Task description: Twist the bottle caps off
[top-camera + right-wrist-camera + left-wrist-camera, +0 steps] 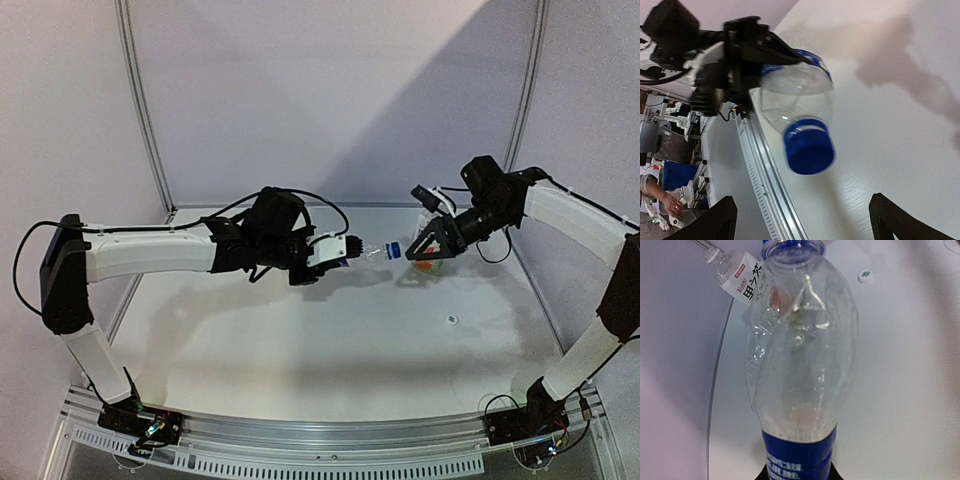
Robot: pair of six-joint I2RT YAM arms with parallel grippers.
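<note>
Left end effector point(348, 250) clamps the Pepsi bottle point(800, 365) level above the counter's point(300, 340) far half. Right end effector point(424, 250), spread wide, faces its blue cap point(809, 147). Best centre both fingers around the cap before closing.

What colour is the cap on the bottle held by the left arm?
Blue. The cap shows best in the right wrist view.
</note>
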